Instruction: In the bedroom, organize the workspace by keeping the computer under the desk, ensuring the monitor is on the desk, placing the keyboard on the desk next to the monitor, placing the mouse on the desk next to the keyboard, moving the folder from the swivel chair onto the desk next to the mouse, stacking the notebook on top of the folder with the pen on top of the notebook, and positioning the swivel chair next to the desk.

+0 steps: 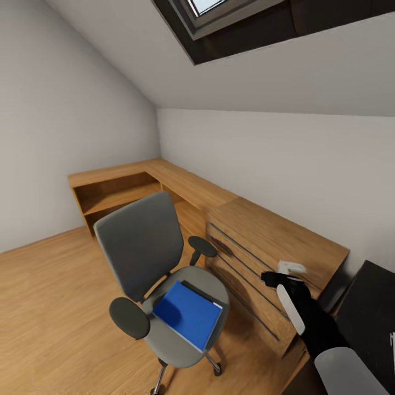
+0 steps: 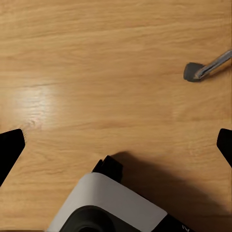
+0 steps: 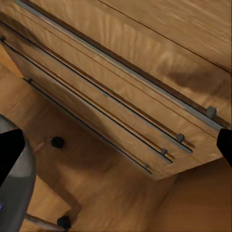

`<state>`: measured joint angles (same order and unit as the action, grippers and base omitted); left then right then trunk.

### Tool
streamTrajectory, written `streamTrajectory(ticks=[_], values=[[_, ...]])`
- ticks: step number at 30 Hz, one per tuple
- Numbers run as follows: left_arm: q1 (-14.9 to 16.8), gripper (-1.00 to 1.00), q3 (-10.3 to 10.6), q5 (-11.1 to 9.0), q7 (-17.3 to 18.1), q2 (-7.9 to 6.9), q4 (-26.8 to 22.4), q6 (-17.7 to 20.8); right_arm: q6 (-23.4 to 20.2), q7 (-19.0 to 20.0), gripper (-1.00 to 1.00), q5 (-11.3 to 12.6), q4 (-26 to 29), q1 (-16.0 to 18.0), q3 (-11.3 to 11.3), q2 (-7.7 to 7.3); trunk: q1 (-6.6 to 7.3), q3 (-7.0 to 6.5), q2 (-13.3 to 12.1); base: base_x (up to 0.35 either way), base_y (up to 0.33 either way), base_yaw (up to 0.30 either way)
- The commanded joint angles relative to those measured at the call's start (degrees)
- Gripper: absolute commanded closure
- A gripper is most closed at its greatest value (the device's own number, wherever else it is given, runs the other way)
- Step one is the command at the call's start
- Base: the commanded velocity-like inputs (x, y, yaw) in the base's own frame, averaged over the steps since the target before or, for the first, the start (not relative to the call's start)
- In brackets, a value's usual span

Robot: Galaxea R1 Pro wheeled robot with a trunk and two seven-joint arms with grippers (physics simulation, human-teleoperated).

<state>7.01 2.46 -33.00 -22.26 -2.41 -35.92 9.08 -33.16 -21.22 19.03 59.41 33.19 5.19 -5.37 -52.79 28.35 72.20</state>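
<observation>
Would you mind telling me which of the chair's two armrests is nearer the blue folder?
The armrest toward the open floor; the folder lies just beside it on the chair seat, while the other armrest sits farther off, toward the wooden drawers.

Even, soft daylight; the source appears to be the dark-framed skylight (image 1: 219, 22) in the sloped ceiling. Pale grey walls (image 1: 55, 120) evenly lit, no hard shadows. The grey upholstered swivel chair (image 1: 144, 241) casts a soft shadow on the wooden drawer chest (image 1: 263, 258). Left wrist view: broad pale glare patch on the light wood floor (image 2: 43, 104), diffuse dark shadow beside the arm. Head view shows wide-angle stretching at the edges. Renders slightly soft throughout.
</observation>
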Motion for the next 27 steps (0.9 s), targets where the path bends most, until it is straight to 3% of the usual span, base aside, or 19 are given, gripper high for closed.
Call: streamTrajectory(ticks=[1,12,19,27], values=[[0.0,-1.0,0.3,-0.3,-0.4,-0.05,-0.1,0.2,-0.1,-0.6,-1.0,0.6,0.1,0.0,1.0,-0.08,0.0,0.06,0.0,0.0,0.0,0.25],[0.0,-1.0,0.3,-0.3,-0.4,0.02,-0.1,0.2,0.8,-0.6,-1.0,0.6,0.0,0.0,1.9,-0.08,0.0,0.06,0.0,0.0,0.0,0.237],[0.0,-1.0,0.3,-0.3,-0.4,0.04,-0.1,0.2,0.8,-0.6,-1.0,0.6,0.0,0.0,2.0,-0.08,0.0,0.06,0.0,0.0,0.0,0.065],[0.0,-1.0,0.3,-0.3,-0.4,0.04,0.0,0.2,0.9,-0.7,-1.0,0.5,0.0,0.0,2.4,-0.08,0.0,0.25,0.0,0.0,0.0,0.22]])
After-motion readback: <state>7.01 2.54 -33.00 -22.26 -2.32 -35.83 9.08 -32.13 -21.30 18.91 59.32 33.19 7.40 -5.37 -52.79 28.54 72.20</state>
